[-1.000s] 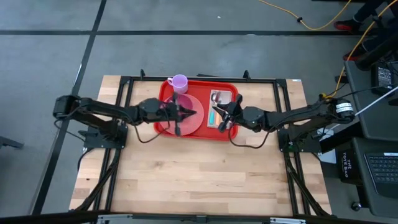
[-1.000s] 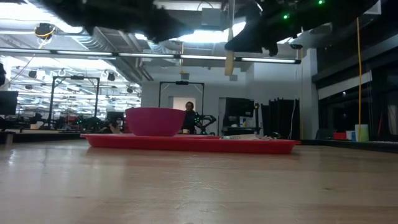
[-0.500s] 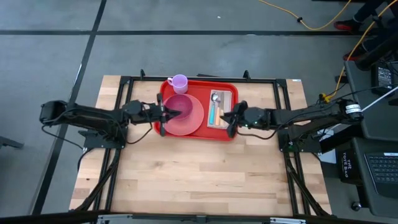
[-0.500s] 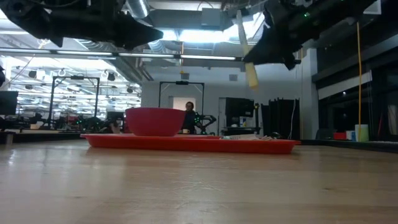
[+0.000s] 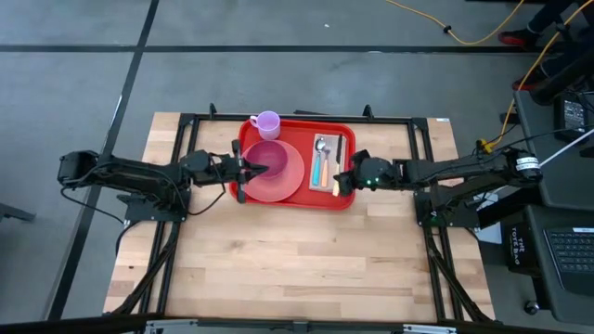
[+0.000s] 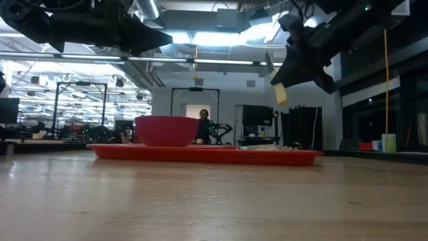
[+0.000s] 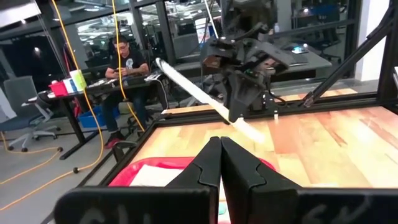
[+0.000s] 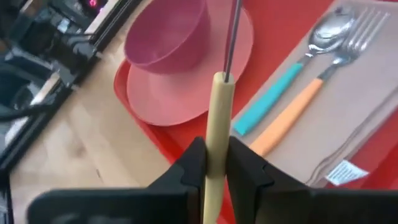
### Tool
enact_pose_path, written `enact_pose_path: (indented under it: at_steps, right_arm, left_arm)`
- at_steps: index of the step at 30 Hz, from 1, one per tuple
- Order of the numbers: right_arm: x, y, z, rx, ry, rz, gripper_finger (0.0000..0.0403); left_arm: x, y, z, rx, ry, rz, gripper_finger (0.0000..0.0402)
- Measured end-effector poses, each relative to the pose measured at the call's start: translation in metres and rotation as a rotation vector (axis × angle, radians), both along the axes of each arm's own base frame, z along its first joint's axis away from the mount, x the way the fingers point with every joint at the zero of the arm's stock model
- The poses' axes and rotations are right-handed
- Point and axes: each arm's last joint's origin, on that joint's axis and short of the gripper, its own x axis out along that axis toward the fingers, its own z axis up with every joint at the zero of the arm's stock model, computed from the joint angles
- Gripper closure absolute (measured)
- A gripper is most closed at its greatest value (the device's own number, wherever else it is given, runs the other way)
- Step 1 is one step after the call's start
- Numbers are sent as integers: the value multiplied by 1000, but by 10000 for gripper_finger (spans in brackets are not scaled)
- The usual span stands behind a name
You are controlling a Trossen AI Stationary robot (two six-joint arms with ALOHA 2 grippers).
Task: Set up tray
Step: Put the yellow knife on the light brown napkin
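Observation:
The red tray lies at the table's far middle and shows as a low red slab in the low view. It carries a pink plate with a pink bowl on it. A napkin bears a teal-handled spoon and an orange-handled fork. A purple cup stands at the tray's far left corner. My right gripper is over the tray's right rim, shut on a cream-handled knife. My left gripper hovers shut over the tray's left rim. My right gripper pinches the knife's cream handle between its two fingers, the knife lying across them with its blade pointing up and to the far side. It comes from the table's right, slanting down. The knife is lifted clear above the tray and tilted, its handle end lowest.
A black metal frame runs around the table's far part and carries both arm bases. Bare wood fills the table's near half. A person sits at a desk in the room beyond.
My left gripper drew back from over the plate toward the table's left and now sits over the tray's left rim. My right gripper moved with the knife from over the napkin toward the tray's right rim. The knife tipped from hanging upright to slanted.

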Motion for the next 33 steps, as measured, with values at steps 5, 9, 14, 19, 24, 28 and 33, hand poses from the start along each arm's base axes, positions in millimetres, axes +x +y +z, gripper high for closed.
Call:
enact_pose_path:
  at_steps: [5,9,14,19,24,28,33]
  right_arm:
    - [1,-14,-4,102,4,-21,358]
    - [4,-29,-16,156,45,-33,358]
    - [10,-50,-33,262,87,-22,358]
    - [7,-70,-41,360,84,-18,358]
    - [3,-89,-42,460,33,-55,358]
    - [2,-99,-49,540,32,-91,358]
    - [8,-109,-63,595,21,-92,358]
  left_arm:
    - [0,0,0,0,1,1,398]
    - [0,0,-1,-1,9,2,398]
    - [0,0,-1,-1,9,2,398]
    - [0,0,-1,-1,9,2,398]
    - [0,0,-1,-1,9,3,398]
    - [0,0,-1,-1,9,3,398]
    - [0,0,-1,-1,9,3,398]
